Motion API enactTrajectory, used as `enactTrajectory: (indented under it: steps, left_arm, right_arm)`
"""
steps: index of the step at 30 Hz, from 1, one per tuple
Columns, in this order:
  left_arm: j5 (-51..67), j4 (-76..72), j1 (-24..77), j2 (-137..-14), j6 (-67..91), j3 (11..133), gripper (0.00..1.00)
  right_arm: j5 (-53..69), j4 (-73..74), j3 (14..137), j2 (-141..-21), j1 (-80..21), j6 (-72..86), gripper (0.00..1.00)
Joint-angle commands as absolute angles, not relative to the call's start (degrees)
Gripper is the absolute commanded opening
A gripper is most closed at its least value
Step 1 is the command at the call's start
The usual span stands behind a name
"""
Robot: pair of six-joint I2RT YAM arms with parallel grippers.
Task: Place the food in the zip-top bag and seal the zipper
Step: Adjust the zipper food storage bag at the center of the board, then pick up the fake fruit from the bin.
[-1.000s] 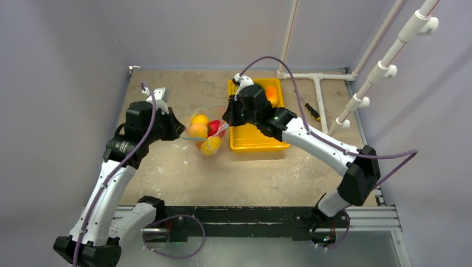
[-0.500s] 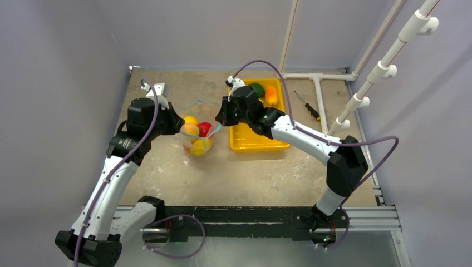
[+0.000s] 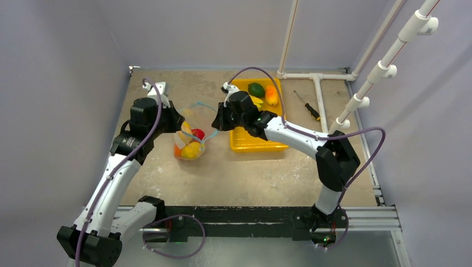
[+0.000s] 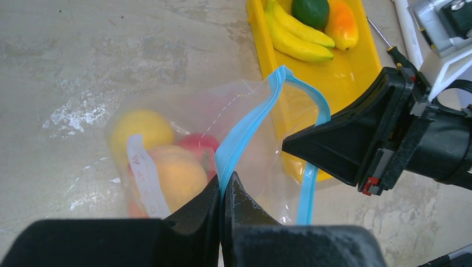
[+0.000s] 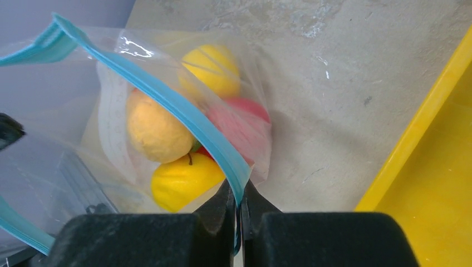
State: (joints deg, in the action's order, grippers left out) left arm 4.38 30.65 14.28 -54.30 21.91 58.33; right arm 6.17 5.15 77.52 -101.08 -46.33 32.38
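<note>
The left gripper (image 4: 222, 186) is clenched on the blue zipper (image 4: 245, 130) of the bag (image 3: 192, 133), which is slung between both grippers with several fruits (image 5: 158, 130) inside. The right gripper (image 5: 238, 203) pinches the zipper's other side. Just to the right, a yellow tray (image 3: 245, 142) holds bananas (image 4: 295, 36), an avocado (image 4: 310, 11) and a mango (image 4: 341, 25). Beyond it lie a screwdriver (image 3: 308, 107) and white pipes (image 3: 320, 94). The table (image 3: 250, 172) is scuffed beige, and the walls (image 3: 67, 67) are grey.

No legible text anywhere. White write-on strip (image 4: 146, 178) on the zip-top bag (image 4: 245, 105) has faint reddish marks near its top, too blurred to read. In right wrist view the same strip shows only thin ruled lines, no letters or nos. No brand or sign visible elsewhere.
</note>
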Motion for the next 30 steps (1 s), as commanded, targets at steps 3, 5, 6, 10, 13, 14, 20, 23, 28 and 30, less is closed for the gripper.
enactTrajectory:
  steps: [3,5,6,10,13,14,20,23,28,30]
  left_arm:
    - [5.7,24.3,14.2,-53.2,20.7,54.1,0.00]
    - [5.6,23.9,14.2,-52.7,20.1,52.9,0.00]
    - [5.5,23.7,14.2,-52.4,19.9,52.4,0.00]
    - [5.7,22.2,14.2,-50.9,19.0,49.7,0.00]
    - [5.0,20.7,14.2,-49.3,18.3,47.3,0.00]
    - [4.8,20.2,14.2,-48.9,18.2,46.6,0.00]
    - [5.7,18.6,14.2,-47.6,17.8,45.3,0.00]
    - [5.1,18.8,14.2,-46.8,17.1,45.0,0.00]
    - [4.3,18.8,14.2,-46.9,17.0,45.1,0.00]
    - [4.3,19.1,14.2,-47.4,17.0,45.1,0.00]
  right_arm:
    - [2.9,5.0,79.7,-98.1,-46.1,32.4,0.23]
    - [0.8,6.1,80.6,-97.6,-46.1,32.2,0.31]
    - [0.3,6.9,81.5,-97.4,-46.0,32.2,0.36]
    - [-3.2,8.9,83.0,-95.8,-45.1,32.2,0.54]
    - [-6.2,10.3,83.9,-94.5,-44.0,31.5,0.59]
    - [-7.3,11.0,84.3,-94.2,-43.6,31.1,0.60]
    - [-11.7,13.3,85.6,-94.3,-40.7,29.3,0.63]
    - [-13.4,13.6,86.5,-95.2,-38.9,28.5,0.64]
    - [-18.1,13.7,88.5,-97.9,-36.2,27.4,0.67]
    - [-19.0,13.8,89.8,-99.5,-34.7,26.5,0.68]
